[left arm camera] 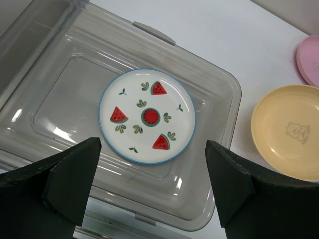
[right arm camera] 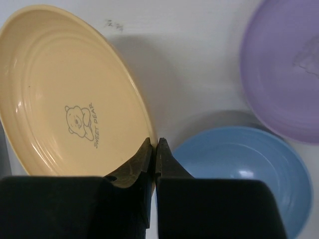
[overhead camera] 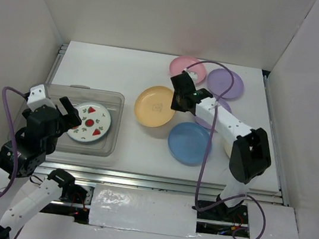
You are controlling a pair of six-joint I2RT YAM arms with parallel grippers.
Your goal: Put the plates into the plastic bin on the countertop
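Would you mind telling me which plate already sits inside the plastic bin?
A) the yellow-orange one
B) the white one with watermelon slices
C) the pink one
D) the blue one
B: the watermelon-print plate lies flat inside the plastic bin; the yellow-orange plate and the others are outside it.

Bin mouth: the plastic bin (overhead camera: 91, 91) is open upward; its walls block any sideways entry.
Bin floor: the watermelon plate (left arm camera: 147, 116) lies flat right of the middle, with bare floor all round it.
Over the bin: the left gripper (left arm camera: 152, 149), jaws wide, hangs above the bin's left end.
Countertop strip: bare countertop (overhead camera: 125, 144) runs between the bin and the yellow plate (overhead camera: 152, 107).
Plate cluster: the blue plate (overhead camera: 187, 143), pink plate (overhead camera: 186, 67) and purple plate (overhead camera: 226, 83) crowd close around the yellow one.
Right arm: the right arm (overhead camera: 230, 127) lies across the cluster, with the right gripper (right arm camera: 155, 145) pinched on the yellow plate's rim.
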